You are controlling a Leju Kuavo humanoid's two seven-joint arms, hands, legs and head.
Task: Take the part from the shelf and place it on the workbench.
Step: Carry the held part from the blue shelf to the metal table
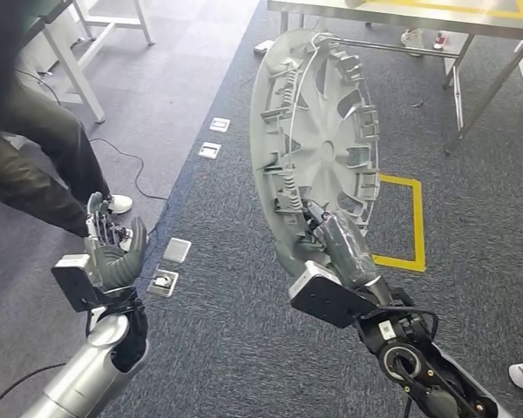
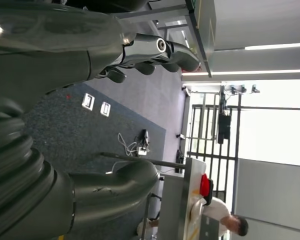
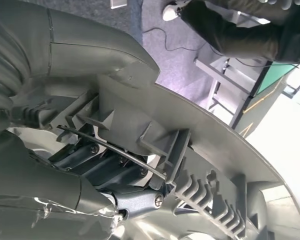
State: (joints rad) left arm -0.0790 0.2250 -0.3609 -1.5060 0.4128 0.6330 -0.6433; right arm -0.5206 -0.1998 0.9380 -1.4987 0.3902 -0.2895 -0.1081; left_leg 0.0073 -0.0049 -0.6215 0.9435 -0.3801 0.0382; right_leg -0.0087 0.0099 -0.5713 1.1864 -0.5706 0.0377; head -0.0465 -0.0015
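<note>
The right robot hand (image 1: 324, 233) grips the lower rim of the part (image 1: 318, 144), a large grey round wheel cover with radial spokes, ribs and clips on its inner face and a thin wire ring running round it. The part is held up on edge in the air above the dark grey carpet (image 1: 246, 331), tilted, its inner face turned toward the head camera. In the right wrist view the thick thumb (image 3: 103, 55) lies over the outer side of the part's rim (image 3: 224, 145), while the darker fingers (image 3: 103, 165) press against the ribbed inner side, under the wire.

The left robot hand (image 1: 114, 252) is raised beside the robot's body, holding nothing, its fingers loosely spread and a little curled. In the left wrist view the thumb (image 2: 118, 190) and fingers (image 2: 160, 50) stand well apart with only floor between them.

A surface (image 1: 404, 13) with yellow tape on its top stands beyond the part, at the far edge of the carpet. A yellow taped square (image 1: 407, 222) marks the carpet near it. A person's legs (image 1: 42, 157) in dark trousers are at the left, just beyond the left robot hand
</note>
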